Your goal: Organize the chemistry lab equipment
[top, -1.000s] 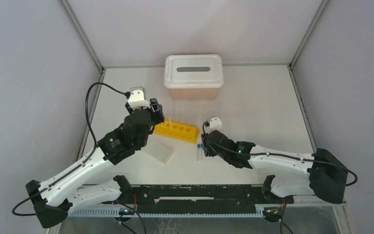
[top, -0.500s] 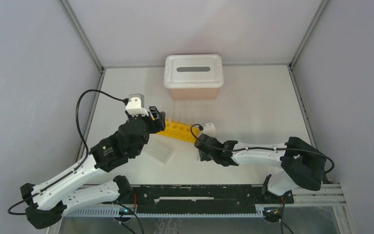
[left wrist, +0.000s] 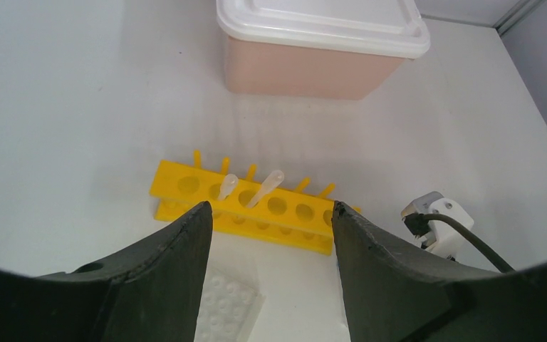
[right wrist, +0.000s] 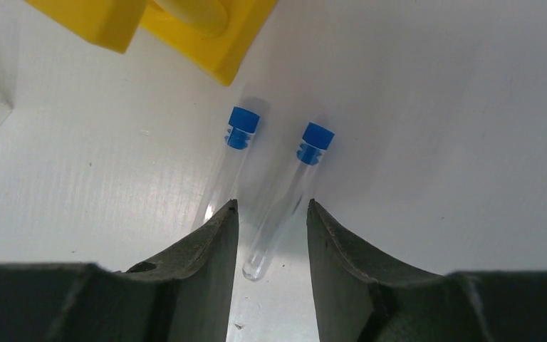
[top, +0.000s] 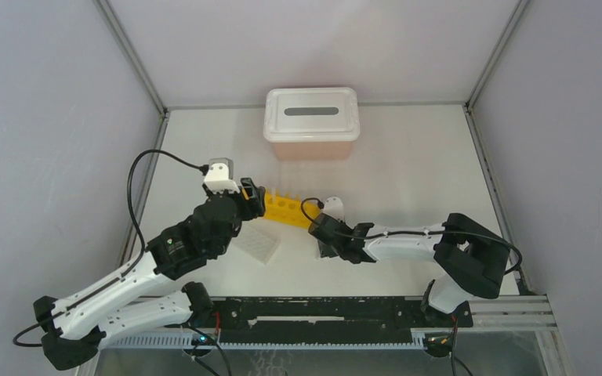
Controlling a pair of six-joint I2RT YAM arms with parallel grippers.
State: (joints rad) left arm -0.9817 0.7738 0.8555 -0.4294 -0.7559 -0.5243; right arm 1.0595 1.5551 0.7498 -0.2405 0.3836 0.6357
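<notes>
Yellow tube rack (left wrist: 185,187) standing on the table (top: 407,172) near its middle, in front of the pink box (top: 311,125). Two clear tubes (left wrist: 267,187) lean in neighbouring holes toward its left end; the other holes in view are vacant. Just beside the rack's right end, two blue-capped vials (right wrist: 241,142) lie flat on the table, side by side but apart, caps toward the rack. The clear well plate (top: 256,243) lies flat just in front of the rack. The right gripper (right wrist: 272,210) sits low over the table, its jaws parted and straddling the clear end of the right-hand vial without pinching it. The left gripper (left wrist: 271,206) hangs above the rack, jaws wide and empty. By this showing the task is partly done: two tubes racked, two vials yet to be lifted and seated, and the plate's final place undecided.
</notes>
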